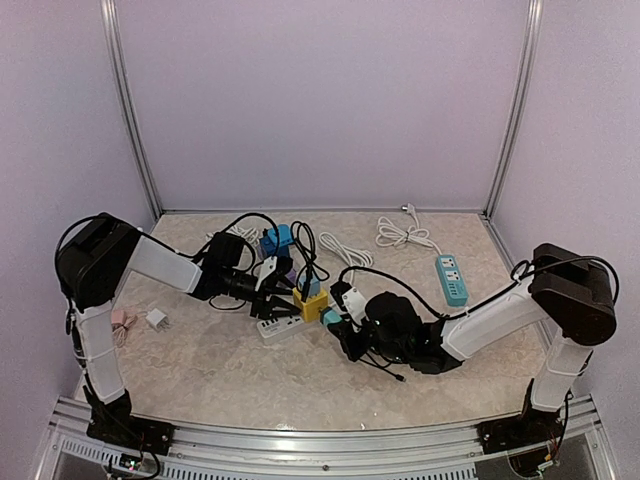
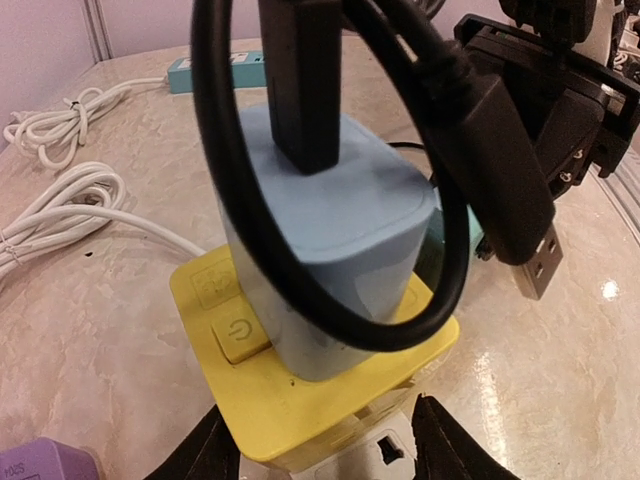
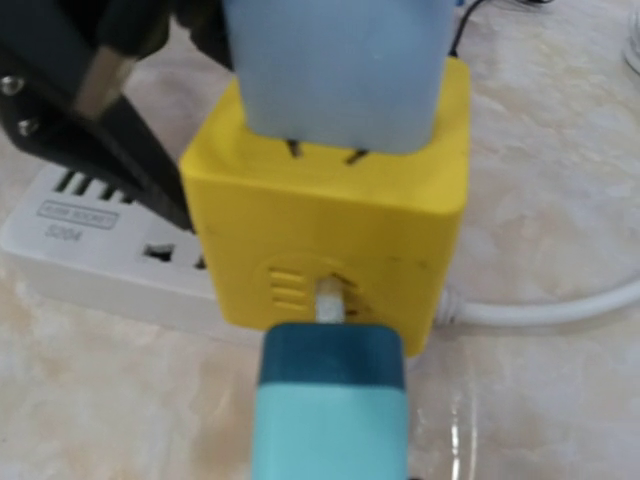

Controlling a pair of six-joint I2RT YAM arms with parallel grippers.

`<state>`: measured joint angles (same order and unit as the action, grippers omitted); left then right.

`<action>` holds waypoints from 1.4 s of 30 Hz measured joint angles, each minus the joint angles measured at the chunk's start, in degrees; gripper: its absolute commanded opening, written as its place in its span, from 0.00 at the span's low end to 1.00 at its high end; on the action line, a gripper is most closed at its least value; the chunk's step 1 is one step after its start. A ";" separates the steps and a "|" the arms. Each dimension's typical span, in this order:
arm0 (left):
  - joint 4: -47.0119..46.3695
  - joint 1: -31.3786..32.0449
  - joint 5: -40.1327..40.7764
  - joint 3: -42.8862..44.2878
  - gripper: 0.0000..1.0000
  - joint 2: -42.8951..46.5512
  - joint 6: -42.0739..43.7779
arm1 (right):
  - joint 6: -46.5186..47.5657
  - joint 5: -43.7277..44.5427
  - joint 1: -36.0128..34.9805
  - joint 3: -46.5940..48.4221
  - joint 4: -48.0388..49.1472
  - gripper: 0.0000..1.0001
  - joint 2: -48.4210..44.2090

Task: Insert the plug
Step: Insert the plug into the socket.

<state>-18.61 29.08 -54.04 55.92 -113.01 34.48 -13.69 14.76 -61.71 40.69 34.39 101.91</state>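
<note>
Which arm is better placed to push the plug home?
Right. The right gripper holds the teal plug level with the yellow cube, a prong entering its side socket. The left gripper only hugs the cube's sides, probably bracing it.

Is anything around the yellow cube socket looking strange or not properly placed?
Yes. The light blue charger on top of the yellow cube socket sits flush: the dark marks beside it are empty socket slots. The black cable's USB end hangs free, plugged into nothing. The teal plug looks straight.
</note>
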 measured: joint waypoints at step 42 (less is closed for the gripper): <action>-1.51 1.62 3.54 -0.28 0.49 -1.05 -0.04 | 0.22 1.33 -0.79 2.14 -3.87 0.00 0.50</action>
<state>-20.12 30.70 -50.50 55.64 -114.06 34.44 -13.47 16.10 -62.50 42.83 30.52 102.41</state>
